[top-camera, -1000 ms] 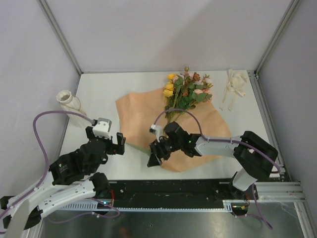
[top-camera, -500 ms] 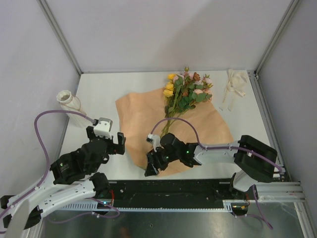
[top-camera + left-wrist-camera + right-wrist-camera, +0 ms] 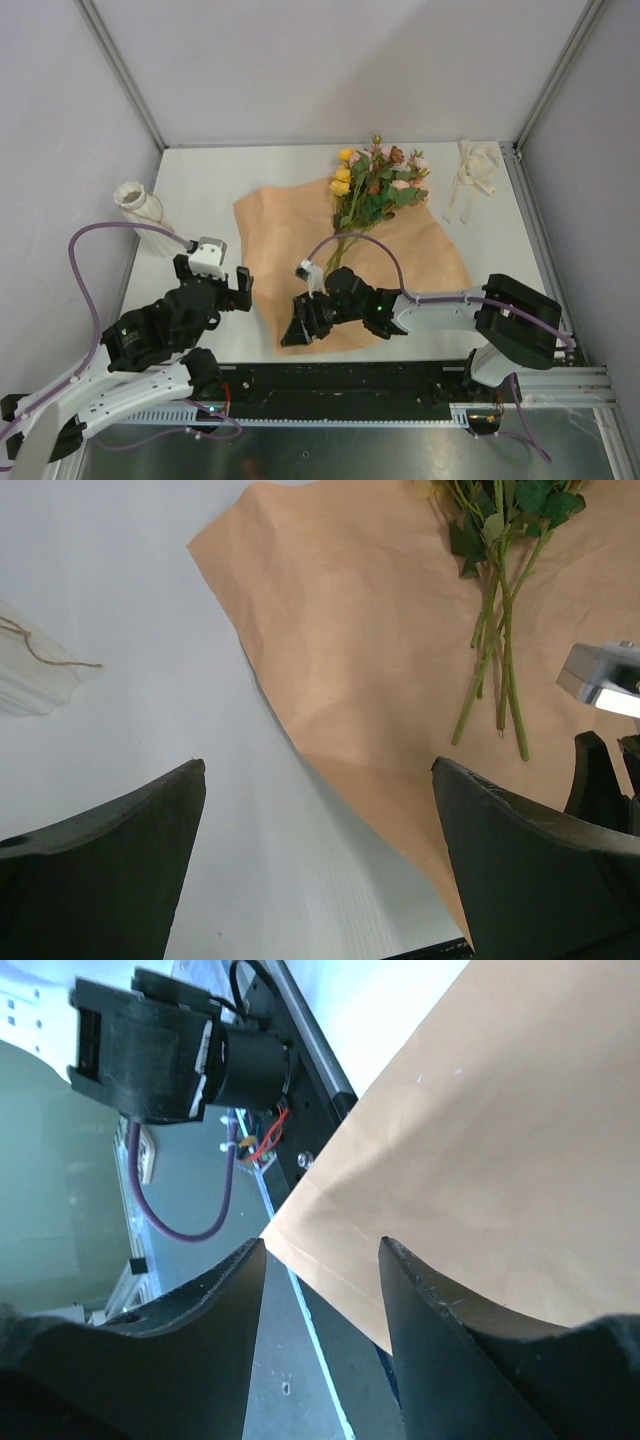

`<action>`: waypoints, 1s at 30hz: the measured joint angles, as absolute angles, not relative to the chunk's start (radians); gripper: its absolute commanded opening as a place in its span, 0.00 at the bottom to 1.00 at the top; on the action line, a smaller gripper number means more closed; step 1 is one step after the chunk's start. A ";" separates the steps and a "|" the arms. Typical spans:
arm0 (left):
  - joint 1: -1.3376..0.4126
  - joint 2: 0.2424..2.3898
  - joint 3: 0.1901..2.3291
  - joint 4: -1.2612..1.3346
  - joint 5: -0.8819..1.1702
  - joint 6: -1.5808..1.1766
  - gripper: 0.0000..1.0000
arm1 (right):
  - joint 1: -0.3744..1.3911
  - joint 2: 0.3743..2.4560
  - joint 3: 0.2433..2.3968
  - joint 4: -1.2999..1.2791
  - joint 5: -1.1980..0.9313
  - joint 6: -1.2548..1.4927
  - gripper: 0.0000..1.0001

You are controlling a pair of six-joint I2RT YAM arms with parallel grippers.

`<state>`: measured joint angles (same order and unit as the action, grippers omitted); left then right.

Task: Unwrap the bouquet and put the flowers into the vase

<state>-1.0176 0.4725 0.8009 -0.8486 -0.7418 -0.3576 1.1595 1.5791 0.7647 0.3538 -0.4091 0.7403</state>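
The bouquet lies undone. Its flowers (image 3: pixel 375 185) rest with their stems (image 3: pixel 500 650) on the flat peach-orange paper (image 3: pixel 290 240), blooms toward the back. The cream vase (image 3: pixel 138 205) is at the table's left edge, and its body shows at the left of the left wrist view (image 3: pixel 35 675). My right gripper (image 3: pixel 292 335) is low at the paper's near corner (image 3: pixel 300 1222). It is open (image 3: pixel 322 1250), and the paper's edge runs between the jaws without being pinched. My left gripper (image 3: pixel 213 275) hangs wide open (image 3: pixel 318 770) over bare table left of the paper.
The cream ribbon (image 3: pixel 472 175) lies loose at the back right. The black rail (image 3: pixel 350 375) along the table's near edge sits just under the right gripper. Grey walls close in the left, back and right sides.
My right gripper has slid toward the near left along the paper to its near corner, and its jaws have narrowed. The left arm has not moved.
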 measured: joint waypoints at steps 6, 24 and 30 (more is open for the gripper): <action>-1.018 0.472 0.801 -0.849 -0.742 -0.358 1.00 | 1.134 1.589 0.765 0.404 -0.379 0.776 0.45; -1.018 0.469 0.801 -0.849 -0.742 -0.358 1.00 | 1.196 1.806 0.761 0.414 -0.235 0.918 0.41; -1.018 0.469 0.801 -0.849 -0.742 -0.358 1.00 | 1.208 1.713 0.759 0.306 -0.093 0.912 0.49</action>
<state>-1.0176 0.4694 0.8009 -0.8490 -0.7422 -0.3584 1.2083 1.7126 0.7589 0.3061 -0.0925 0.9119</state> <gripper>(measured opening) 0.995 0.462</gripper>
